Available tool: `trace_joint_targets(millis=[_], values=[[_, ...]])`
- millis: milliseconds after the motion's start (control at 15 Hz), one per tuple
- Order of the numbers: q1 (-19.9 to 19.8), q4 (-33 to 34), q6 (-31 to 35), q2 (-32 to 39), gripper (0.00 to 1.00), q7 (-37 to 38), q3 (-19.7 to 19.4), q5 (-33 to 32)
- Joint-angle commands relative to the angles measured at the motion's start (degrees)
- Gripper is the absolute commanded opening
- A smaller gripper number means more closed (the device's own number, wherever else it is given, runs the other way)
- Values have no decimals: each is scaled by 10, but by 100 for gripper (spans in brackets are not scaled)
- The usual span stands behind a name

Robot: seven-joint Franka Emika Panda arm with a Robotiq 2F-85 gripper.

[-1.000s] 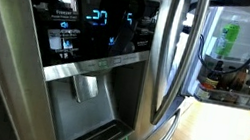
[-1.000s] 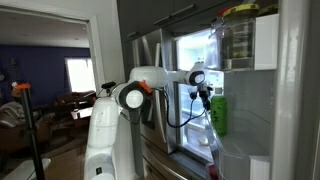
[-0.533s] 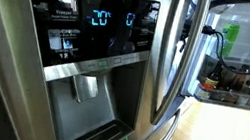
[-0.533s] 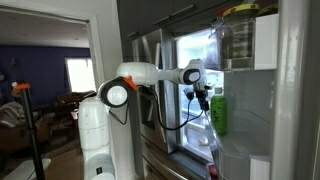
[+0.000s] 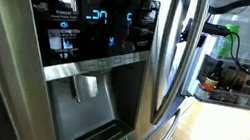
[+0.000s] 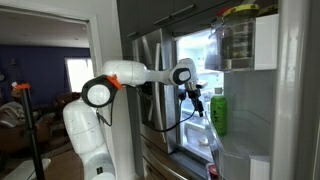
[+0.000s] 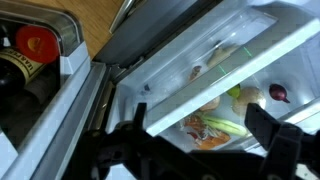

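My gripper [image 7: 197,118] is open and empty, with its two black fingers spread wide. In the wrist view it hangs over a clear crisper drawer [image 7: 200,60] that holds vegetables [image 7: 215,122]. In an exterior view the gripper [image 6: 195,100] is at the mouth of the lit, open fridge, just beside a green bottle [image 6: 218,115]. It also shows dark past the door edge in an exterior view [image 5: 212,30], close to the green bottle [image 5: 231,38]. It touches nothing.
A steel fridge door with a lit display [image 5: 92,19], a dispenser recess [image 5: 87,86] and a long handle [image 5: 172,62] fills an exterior view. An open door shelf holds jars [image 6: 238,40]. Bottles, one with a red cap [image 7: 38,42], stand in a door bin. The floor [image 5: 216,135] is wooden.
The arm's shoulder and elbow have swung away from the fridge, and the gripper has drawn back a little from the green bottle. The gripper has come into view past the door edge.
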Motion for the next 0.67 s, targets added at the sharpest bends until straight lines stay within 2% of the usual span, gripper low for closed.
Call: trace_joint_targets(millis=[0,600], values=[[-1,-76,51,-57,100,2,1,-42],[-13,-142,72,-128,100,4,6,-61]])
